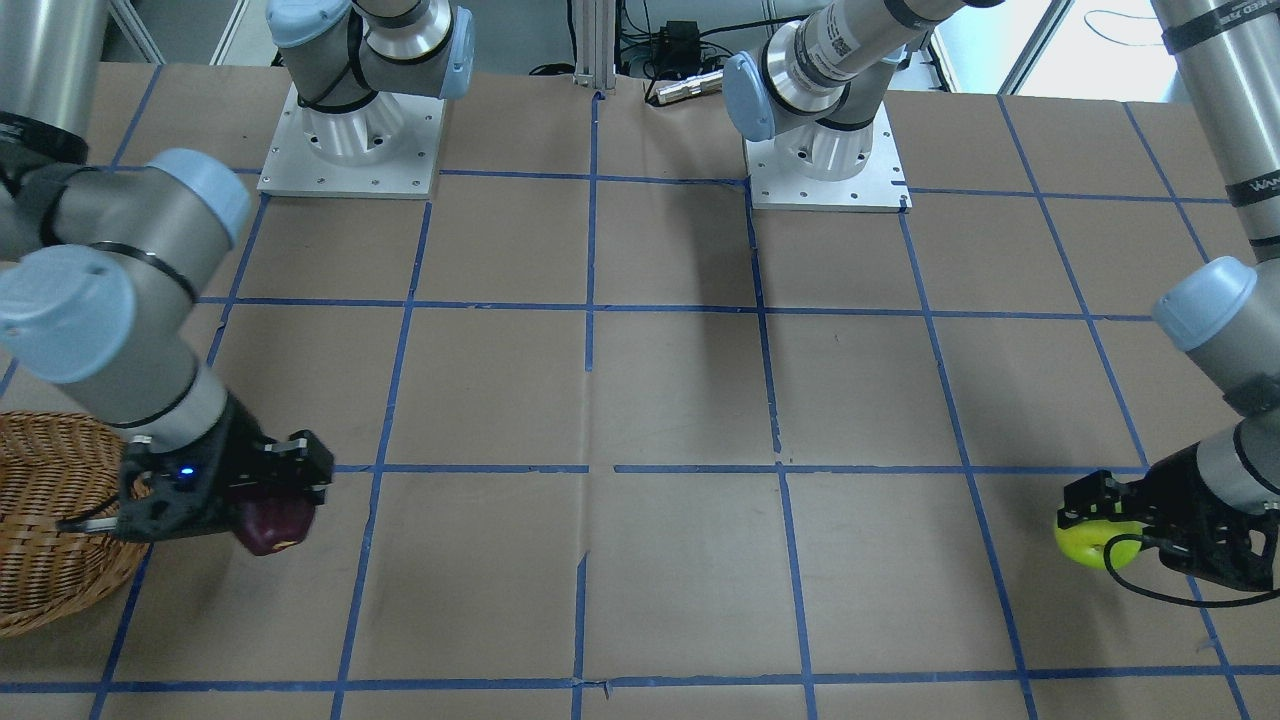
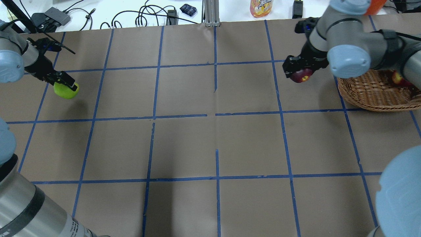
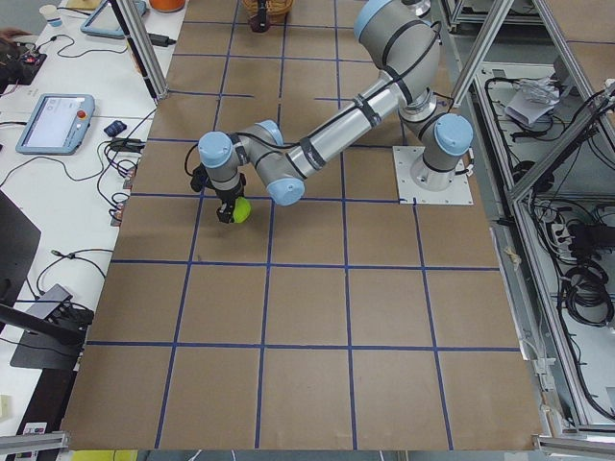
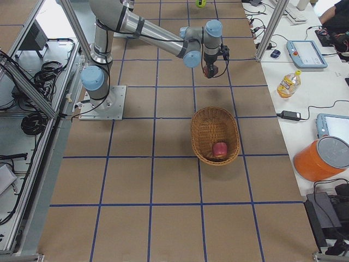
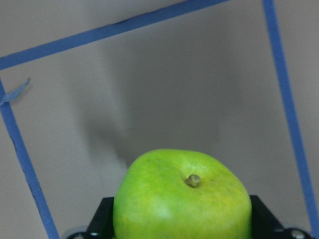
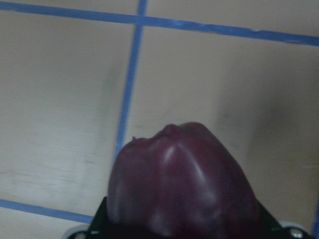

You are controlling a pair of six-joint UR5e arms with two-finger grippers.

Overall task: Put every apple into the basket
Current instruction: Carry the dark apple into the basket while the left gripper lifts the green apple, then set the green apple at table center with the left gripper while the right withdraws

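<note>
My left gripper [image 2: 65, 86] is shut on the yellow-green apple [image 2: 65, 91] and holds it above the table at the far left; the apple also shows in the front view [image 1: 1090, 541] and fills the left wrist view [image 5: 182, 196]. My right gripper [image 2: 297, 70] is shut on the dark maroon apple [image 2: 301, 76], lifted just left of the wicker basket [image 2: 378, 93]; the apple also shows in the right wrist view [image 6: 182, 186] and the front view [image 1: 272, 525]. The red apple [image 4: 220, 149] lies inside the basket [image 4: 207, 134] and also shows in the overhead view [image 2: 398, 78].
Brown paper with a blue tape grid [image 2: 215, 115] covers the table. Cables, a juice bottle [image 2: 260, 8] and small devices lie past the far edge. The two arm bases [image 1: 350, 140] stand at the robot's side.
</note>
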